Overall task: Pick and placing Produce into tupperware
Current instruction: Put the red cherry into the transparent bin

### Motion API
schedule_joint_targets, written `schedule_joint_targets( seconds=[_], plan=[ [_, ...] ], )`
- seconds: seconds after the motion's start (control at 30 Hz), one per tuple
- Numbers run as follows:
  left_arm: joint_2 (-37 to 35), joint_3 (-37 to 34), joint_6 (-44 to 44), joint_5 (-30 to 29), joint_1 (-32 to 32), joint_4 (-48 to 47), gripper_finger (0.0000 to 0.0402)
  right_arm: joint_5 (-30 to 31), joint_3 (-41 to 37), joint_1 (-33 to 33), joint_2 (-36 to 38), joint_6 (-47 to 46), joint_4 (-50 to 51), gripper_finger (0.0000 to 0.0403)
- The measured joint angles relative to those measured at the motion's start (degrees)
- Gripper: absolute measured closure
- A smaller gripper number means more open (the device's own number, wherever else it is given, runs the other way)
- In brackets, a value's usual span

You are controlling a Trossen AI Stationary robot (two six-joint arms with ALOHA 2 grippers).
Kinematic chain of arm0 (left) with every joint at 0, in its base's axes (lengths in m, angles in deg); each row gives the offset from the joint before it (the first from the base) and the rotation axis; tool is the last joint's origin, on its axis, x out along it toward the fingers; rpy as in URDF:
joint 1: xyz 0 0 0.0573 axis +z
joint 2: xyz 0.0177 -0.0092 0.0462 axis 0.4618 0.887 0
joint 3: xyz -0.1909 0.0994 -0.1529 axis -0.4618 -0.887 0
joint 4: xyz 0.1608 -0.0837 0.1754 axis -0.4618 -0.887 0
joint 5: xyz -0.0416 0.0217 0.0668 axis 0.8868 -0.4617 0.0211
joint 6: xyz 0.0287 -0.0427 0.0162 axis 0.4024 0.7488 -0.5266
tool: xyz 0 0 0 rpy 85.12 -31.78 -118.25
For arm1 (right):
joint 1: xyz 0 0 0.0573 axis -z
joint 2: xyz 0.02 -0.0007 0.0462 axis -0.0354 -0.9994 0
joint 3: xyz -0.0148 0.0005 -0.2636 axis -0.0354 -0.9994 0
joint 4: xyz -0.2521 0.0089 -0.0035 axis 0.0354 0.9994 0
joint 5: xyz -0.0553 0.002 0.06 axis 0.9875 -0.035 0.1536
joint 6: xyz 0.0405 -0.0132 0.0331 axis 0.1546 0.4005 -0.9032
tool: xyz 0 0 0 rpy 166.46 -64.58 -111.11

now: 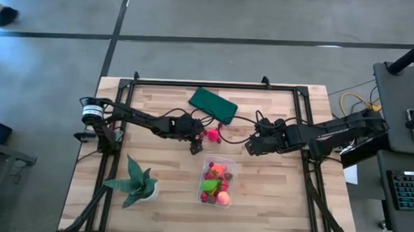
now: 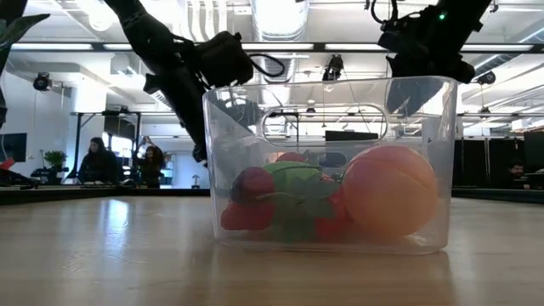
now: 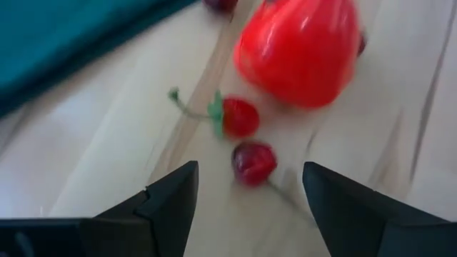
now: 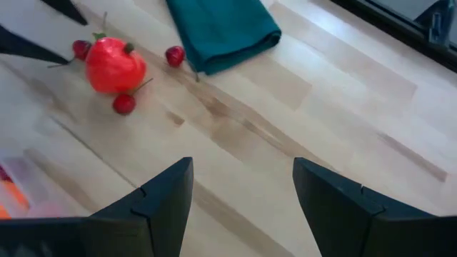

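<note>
The clear tupperware (image 1: pixel 217 181) (image 2: pixel 327 166) stands on the wooden table and holds orange, red, green and pink produce. A big pink-red piece (image 1: pixel 212 136) (image 3: pixel 300 46) lies on the table next to small dark red berries (image 3: pixel 253 160) (image 4: pixel 123 103). My left gripper (image 1: pixel 195 147) (image 3: pixel 248 187) is open and hovers just beside them, with one berry in front of the gap between its fingers. My right gripper (image 1: pixel 250 147) (image 4: pixel 243 164) is open over bare wood, to the right of that produce and beyond the box's far right corner.
A flat dark green rectangle (image 1: pixel 213 104) (image 4: pixel 218 28) lies toward the far edge, with one berry (image 4: pixel 174 56) at its edge. A spiky potted plant (image 1: pixel 137 183) stands near the left front. A black frame (image 1: pixel 194 82) borders the table. People sit in the room behind (image 2: pixel 100 161).
</note>
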Motion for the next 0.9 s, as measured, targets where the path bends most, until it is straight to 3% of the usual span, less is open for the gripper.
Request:
schedule_joint_targets(
  seconds=[0.5,0.9],
  plan=[
    [2.91,-0.22,0.18,3.54,2.23,4.84,0.0167,0.17,-0.44,4.14,0.0,0.66,-0.08,0.017],
    [4.15,-0.12,0.27,4.37,2.23,5.06,0.0236,0.13,-0.54,4.88,0.0,2.03,-0.05,0.017]
  ],
)
